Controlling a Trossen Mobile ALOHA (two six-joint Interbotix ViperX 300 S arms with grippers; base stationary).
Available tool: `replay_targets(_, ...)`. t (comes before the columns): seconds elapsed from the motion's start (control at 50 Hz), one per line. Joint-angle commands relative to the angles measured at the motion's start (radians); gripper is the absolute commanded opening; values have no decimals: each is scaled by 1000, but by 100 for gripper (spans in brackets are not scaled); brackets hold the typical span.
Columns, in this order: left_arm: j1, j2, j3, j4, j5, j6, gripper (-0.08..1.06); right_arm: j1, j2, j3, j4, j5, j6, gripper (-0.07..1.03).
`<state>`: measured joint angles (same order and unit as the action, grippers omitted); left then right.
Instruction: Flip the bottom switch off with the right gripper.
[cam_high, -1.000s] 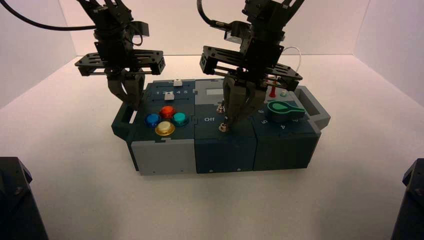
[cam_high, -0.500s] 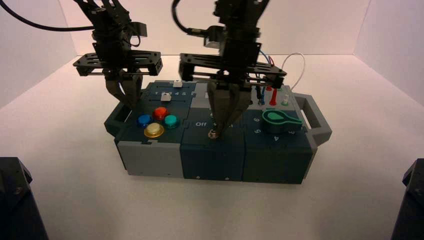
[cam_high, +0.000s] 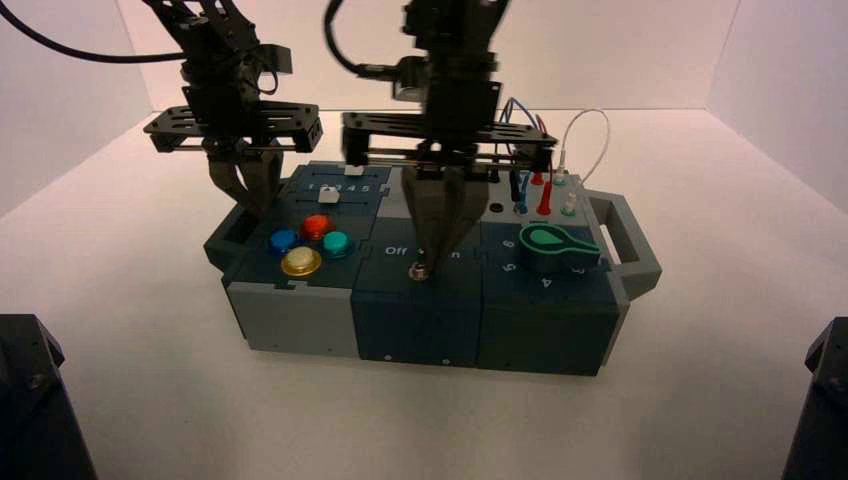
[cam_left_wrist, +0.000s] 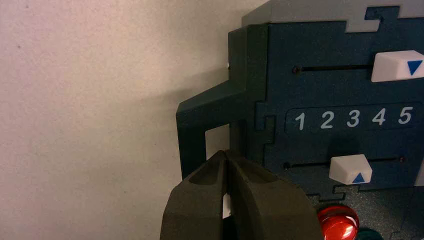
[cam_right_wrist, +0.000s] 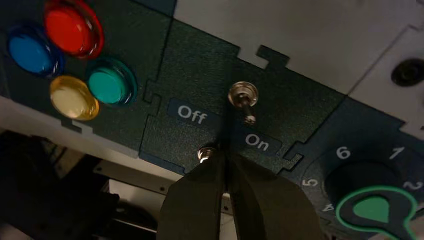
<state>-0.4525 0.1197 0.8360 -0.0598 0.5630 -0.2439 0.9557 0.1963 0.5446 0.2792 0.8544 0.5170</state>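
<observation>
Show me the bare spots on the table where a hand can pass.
Bare table lies in front of the box and beside its right handle. It is crowded over the box: the right tool at the bottom switch, the left tool by the left handle.

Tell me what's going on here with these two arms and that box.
The right end effector has its closed fingertips down on the bottom switch, the small metal toggle at the front of the box between the Off and On lettering. It looks mid-push, and the lever's position isn't clear. The left end effector, fingers closed, hovers by the box's left handle, idle.
</observation>
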Motion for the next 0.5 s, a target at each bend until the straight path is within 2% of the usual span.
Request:
replay_targets(0.02,-26,28,32,-9,-17,-5,-3,121,23,-100,15,5,31,-2)
replay_targets(0.08,-26,26,34,-9,-20,-3,-3,137,38,-121,3,29,37,-2)
replay_targets(0.16,-26,23,35,-9,-26,-3,-3,158,63,-150,-20,51,69,-2)
replay_targets(0.3,-25,18,41,-9,-34,-5,-3,175,95,-207,-52,104,86,-2)
replay_targets(0.38,-26,18,41,-9,-35,-3,-3,176,97,-213,-55,110,91,-2)
replay_targets(0.42,-25,15,44,-9,-37,-3,-3,184,97,-241,-71,130,107,-2)
replay_targets(0.5,-26,15,44,-9,-37,-3,-3,192,94,-262,-78,144,120,-2)
